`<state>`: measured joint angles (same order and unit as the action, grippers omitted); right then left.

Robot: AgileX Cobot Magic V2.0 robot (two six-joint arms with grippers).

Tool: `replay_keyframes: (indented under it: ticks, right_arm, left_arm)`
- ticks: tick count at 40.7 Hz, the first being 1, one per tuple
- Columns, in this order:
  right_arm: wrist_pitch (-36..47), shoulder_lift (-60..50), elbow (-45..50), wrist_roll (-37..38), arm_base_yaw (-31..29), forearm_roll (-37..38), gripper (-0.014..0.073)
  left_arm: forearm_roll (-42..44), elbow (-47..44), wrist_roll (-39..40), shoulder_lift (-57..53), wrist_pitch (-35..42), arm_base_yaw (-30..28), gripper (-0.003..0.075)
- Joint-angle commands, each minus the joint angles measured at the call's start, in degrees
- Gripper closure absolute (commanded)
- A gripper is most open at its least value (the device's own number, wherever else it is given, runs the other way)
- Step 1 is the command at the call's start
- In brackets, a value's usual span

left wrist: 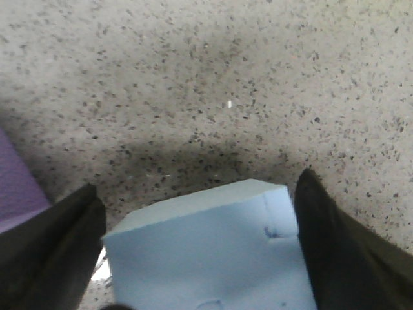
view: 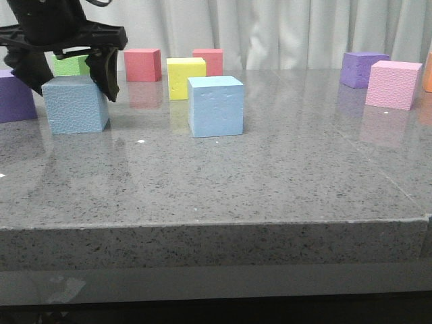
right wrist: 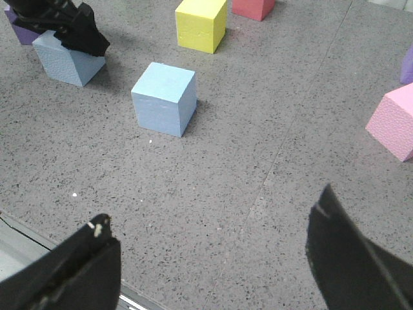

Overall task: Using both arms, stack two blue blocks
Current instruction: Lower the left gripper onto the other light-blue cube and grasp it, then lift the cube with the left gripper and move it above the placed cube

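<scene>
Currently the left gripper (view: 67, 77) sits low over the left blue block (view: 75, 104), fingers spread wide, one black finger (view: 104, 71) on each side of the block's top. Left wrist view: the block (left wrist: 206, 258) lies between the two fingers (left wrist: 335, 252), a sliver of gap showing at each side, so not clamped; contact at the very tips cannot be told. Block rests on the grey speckled table (view: 270, 182), flat, not lifted.

The second blue block (view: 215, 106) stands alone on the table, well apart from the left gripper's fingers, out beyond the finger on that side. Right wrist view: this block (right wrist: 164, 98) is far ahead of the right gripper (right wrist: 213, 258), whose fingers (right wrist: 352, 258) are wide apart with nothing between them, only bare table.

Other cubes: purple cube (view: 15, 96) just beside the left gripper's outer finger, green cube (view: 71, 65) behind it, red cube (view: 142, 65), yellow cube (view: 185, 77), second red cube (view: 210, 61) behind the yellow one. Far on the right side, another purple cube (view: 363, 69) and a pink cube (view: 393, 84), close together. White curtain (view: 270, 27) at the back.
</scene>
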<state>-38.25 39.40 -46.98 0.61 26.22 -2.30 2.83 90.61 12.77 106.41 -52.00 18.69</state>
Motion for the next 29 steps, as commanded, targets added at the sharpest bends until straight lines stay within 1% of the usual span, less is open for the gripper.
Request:
replay_keyframes:
  ticks: [1, 6, 8, 12, 17, 21, 25, 29]
  right_arm:
    - [4.60, -0.01, -1.39, -0.61, -0.37, 0.60, 0.0002]
    - [4.60, -0.01, -1.39, -0.61, -0.37, 0.60, 0.0002]
    - [4.60, -0.01, -1.39, -0.61, -0.37, 0.60, 0.0002]
    - [4.60, -0.01, -1.39, -0.61, -0.37, 0.60, 0.0002]
    - [4.60, -0.01, -1.39, -0.61, -0.37, 0.60, 0.0002]
    - [4.60, -0.01, -1.39, -0.61, -0.37, 0.60, 0.0002]
    - [4.60, -0.01, -1.39, -0.61, -0.37, 0.60, 0.0002]
    - [4.60, -0.01, -1.39, -0.61, -0.37, 0.60, 0.0002]
  left_arm:
    - [-0.78, 1.86, 0.72, -2.26, 1.45, 0.66, 0.0233]
    - [-1.26, 2.20, 0.47, -2.38, 0.37, 0.66, 0.0312]
    - [-1.26, 2.59, 0.47, -2.47, 0.06, 0.66, 0.0332]
    - [-1.26, 3.57, 0.04, -2.47, -0.85, 0.66, 0.0336]
    - [-2.83, 6.20, -4.23, -2.47, -3.44, 0.66, 0.0336]
    - [-9.28, 9.89, -13.57, -2.47, -6.80, 0.66, 0.0336]
    - [-18.42, 14.09, -28.96, -2.47, -9.80, 0.66, 0.0336]
    - [-27.85, 17.57, -42.62, -2.47, -11.52, 0.77, 0.0336]
